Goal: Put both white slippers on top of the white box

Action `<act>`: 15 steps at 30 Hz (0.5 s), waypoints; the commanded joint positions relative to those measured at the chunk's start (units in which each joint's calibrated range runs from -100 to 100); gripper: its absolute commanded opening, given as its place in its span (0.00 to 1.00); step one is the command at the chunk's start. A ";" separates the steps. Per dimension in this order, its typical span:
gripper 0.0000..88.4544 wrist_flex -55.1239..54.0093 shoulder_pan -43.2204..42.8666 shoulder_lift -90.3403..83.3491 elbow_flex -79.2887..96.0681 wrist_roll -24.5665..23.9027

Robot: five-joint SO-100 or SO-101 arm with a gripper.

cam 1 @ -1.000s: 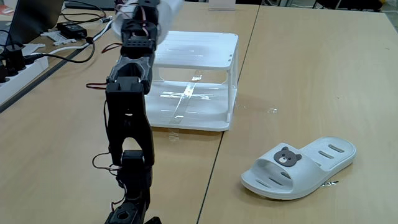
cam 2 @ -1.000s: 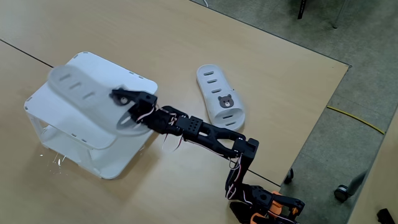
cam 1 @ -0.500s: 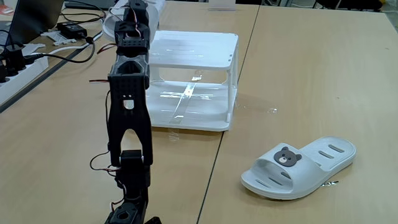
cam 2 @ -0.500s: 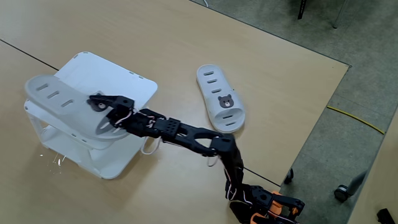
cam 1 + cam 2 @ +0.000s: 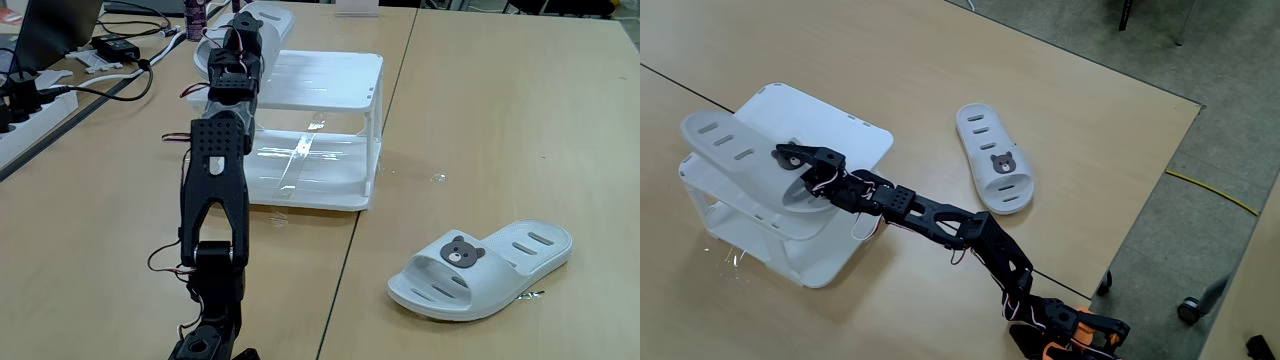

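Note:
One white slipper (image 5: 735, 155) lies tilted over the left part of the white box (image 5: 845, 135), its heel end past the box's left edge. My gripper (image 5: 792, 168) is shut on that slipper's strap end, and I cannot tell whether the sole touches the top. In a fixed view from behind the arm, the gripper (image 5: 242, 32) holds the slipper (image 5: 268, 17) at the far left corner of the box (image 5: 320, 85). The other white slipper (image 5: 483, 267), with a brown bear face on its strap, lies flat on the table to the right of the box (image 5: 994, 158).
Cables, a power strip (image 5: 30, 110) and a laptop (image 5: 55, 30) crowd the table's left side. A dark bottle (image 5: 194, 12) stands just behind the box. The table edge (image 5: 1140, 220) runs close to the arm's base, with floor and a yellow cable (image 5: 1215, 190) beyond.
The arm has stretched out farther over the box, carrying the slipper toward the box's left side and lowering it onto or near the top.

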 commanded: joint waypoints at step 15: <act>0.31 -0.04 -0.04 -3.45 -0.72 0.42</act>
